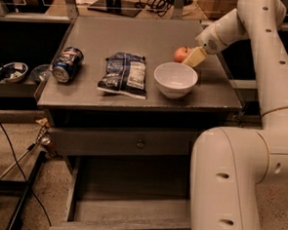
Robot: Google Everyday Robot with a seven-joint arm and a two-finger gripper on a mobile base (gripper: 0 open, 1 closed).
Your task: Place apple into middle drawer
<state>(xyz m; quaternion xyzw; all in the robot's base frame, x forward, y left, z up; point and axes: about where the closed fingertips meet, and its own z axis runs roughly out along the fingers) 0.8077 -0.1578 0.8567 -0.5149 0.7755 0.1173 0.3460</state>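
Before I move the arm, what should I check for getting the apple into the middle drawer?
1. Hand at apple: ok, right beside it, behind the white bowl.
2. Apple gripped: cannot tell.
3. Middle drawer open: ok, pulled out, visible floor bare.
4. Way forward free: not ok, the bowl sits just in front of the apple.
5. Chip bag and can out of the way: ok, both further left.

Grey cabinet top [139,38] held, L to R: soda can [65,64], chip bag [124,74], white bowl [175,79], apple [181,54] (gripper [195,56] just beside it).
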